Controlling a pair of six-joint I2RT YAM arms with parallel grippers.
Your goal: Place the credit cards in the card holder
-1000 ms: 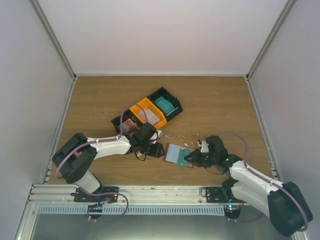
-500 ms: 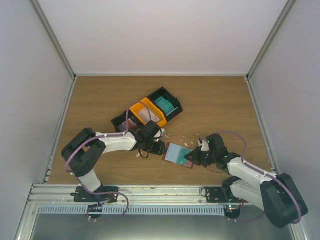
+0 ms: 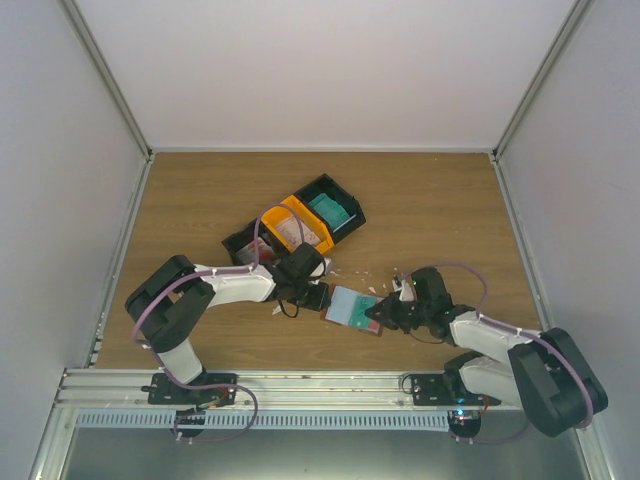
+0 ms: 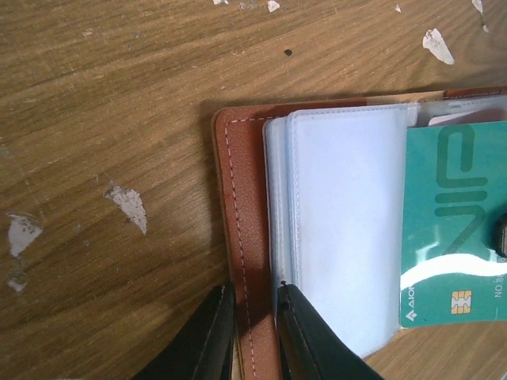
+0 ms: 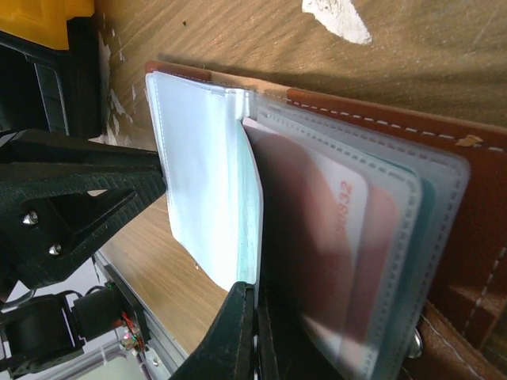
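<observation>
The reddish-brown card holder (image 3: 350, 306) lies open on the wood between my two grippers, its clear sleeves fanned out. My left gripper (image 3: 318, 297) is at its left side. In the left wrist view the narrow jaws (image 4: 255, 317) straddle the stitched leather edge (image 4: 242, 198), one finger outside it and one on the sleeves. A teal-green credit card (image 4: 451, 229) lies over the right part of the sleeves. My right gripper (image 3: 380, 313) is shut on that card's thin edge (image 5: 256, 317). A pale pink card (image 5: 317, 229) sits in a sleeve.
Just behind the left gripper stand three joined bins: an orange bin (image 3: 298, 226), a black bin (image 3: 330, 208) holding teal cards, and another black bin (image 3: 252, 248). Small white scraps (image 3: 345, 272) dot the wood near the holder. Metal rails run along the near edge.
My left gripper has slid right onto the card holder's left edge and its jaws have narrowed. The right gripper stayed shut on the teal card and edged slightly left.
</observation>
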